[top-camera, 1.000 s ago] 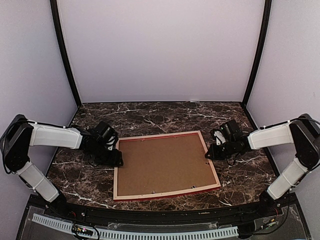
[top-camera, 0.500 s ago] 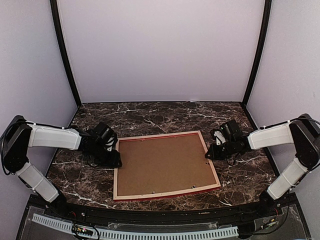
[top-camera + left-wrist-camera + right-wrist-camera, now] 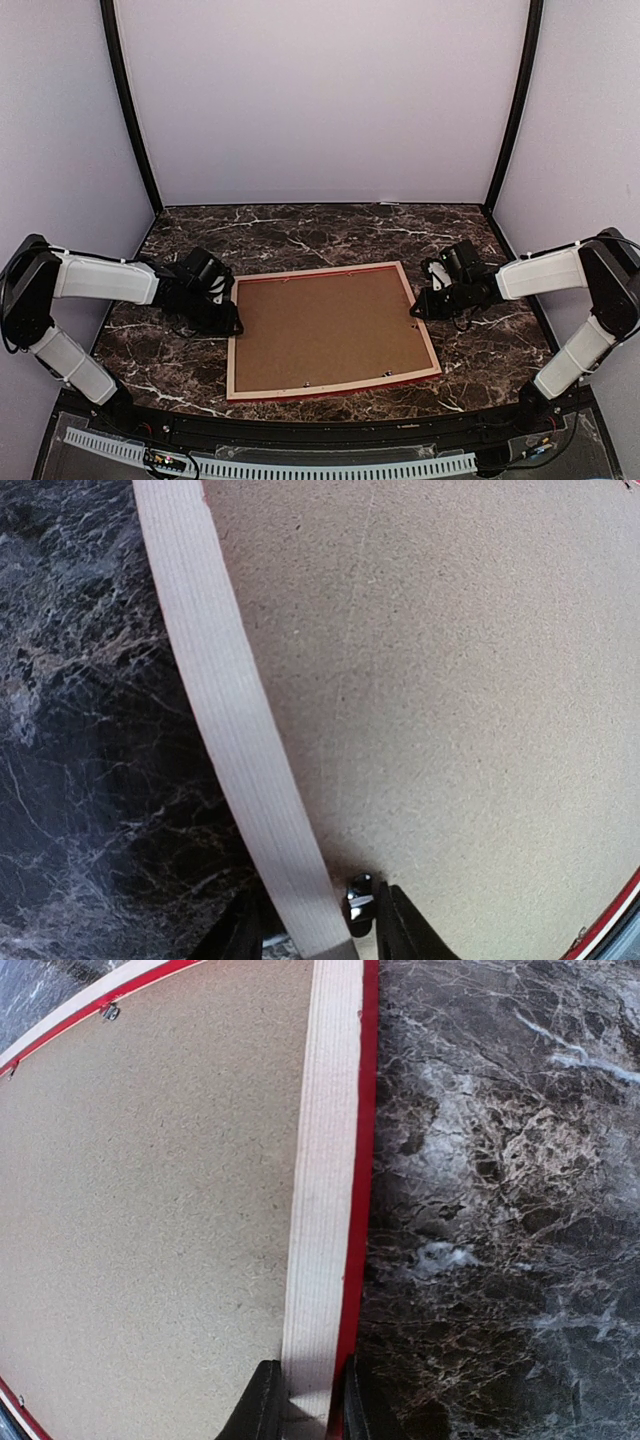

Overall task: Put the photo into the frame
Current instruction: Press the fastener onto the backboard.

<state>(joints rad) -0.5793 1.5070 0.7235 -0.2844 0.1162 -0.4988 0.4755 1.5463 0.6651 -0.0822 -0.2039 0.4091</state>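
Right end effector point(image 3: 305, 1400) grips frame point(image 3: 325, 1160) | left end effector point(image 3: 315, 925) astride it, grip unclear

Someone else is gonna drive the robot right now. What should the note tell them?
The left gripper is open, one finger on each side of the frame at its left rail, not clamped yet.
The right gripper is shut on the frame's right rail.
The frame lies face down on the table, with the brown backing board filling it.
The photo is not in sight; it may be under the board.
Done: both grippers are at the frame.
Left: grip the left rail and check that the photo is inside.
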